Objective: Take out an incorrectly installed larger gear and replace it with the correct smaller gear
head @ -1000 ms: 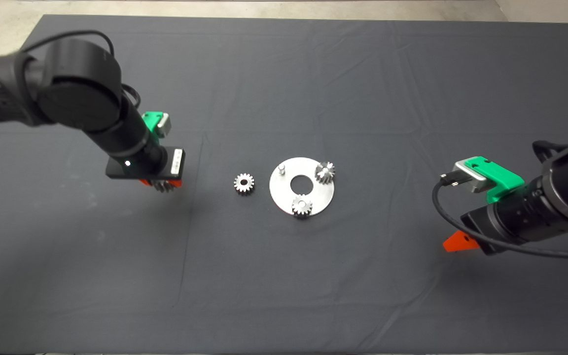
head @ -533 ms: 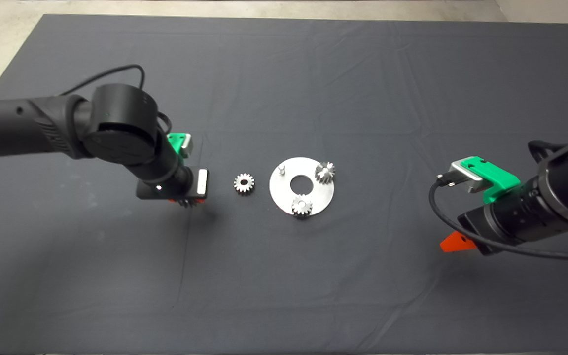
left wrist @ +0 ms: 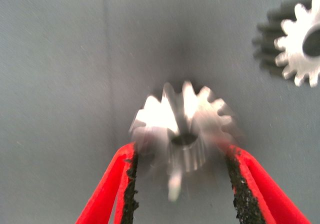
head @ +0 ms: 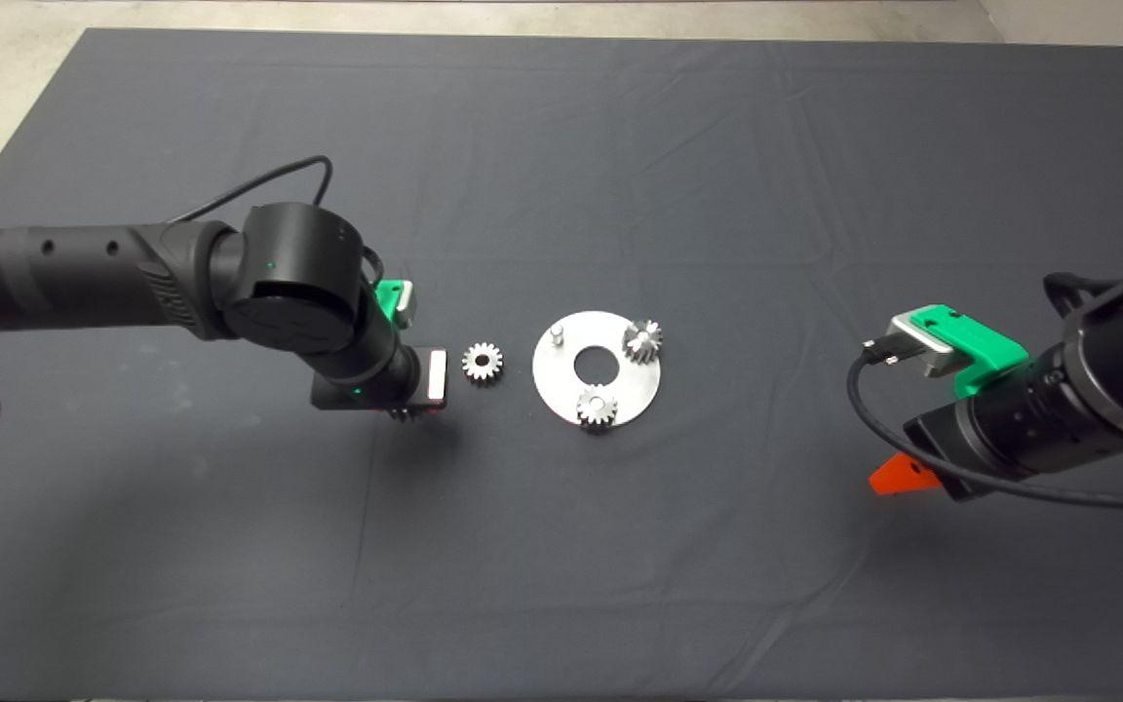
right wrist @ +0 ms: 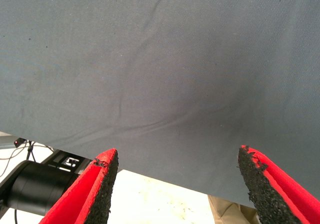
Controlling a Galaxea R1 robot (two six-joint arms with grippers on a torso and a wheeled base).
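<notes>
My left gripper (head: pixel 406 413) is letting go of a silver toothed gear (left wrist: pixel 185 119) just above the mat, left of the round silver plate (head: pixel 561 390). In the left wrist view the red fingers (left wrist: pixel 117 179) stand at the gear's sides. A second loose gear (head: pixel 483 363) lies flat on the mat between the gripper and the plate; it also shows in the left wrist view (left wrist: pixel 295 39). I cannot tell which of these two is wider. The plate carries two gears (head: pixel 641 340) (head: pixel 597 406) and one bare pin (head: pixel 556 334). My right gripper (head: pixel 898 478) is open and empty.
The right arm hangs over the mat's right side, far from the plate. Its wrist view shows bare mat, the mat's edge and floor beyond (right wrist: pixel 165 199). The dark mat (head: pixel 620 146) lies bare around the plate.
My left arm has moved right with the gear in its fingers, from well left of the loose gear to right beside it. The right arm has barely shifted.
</notes>
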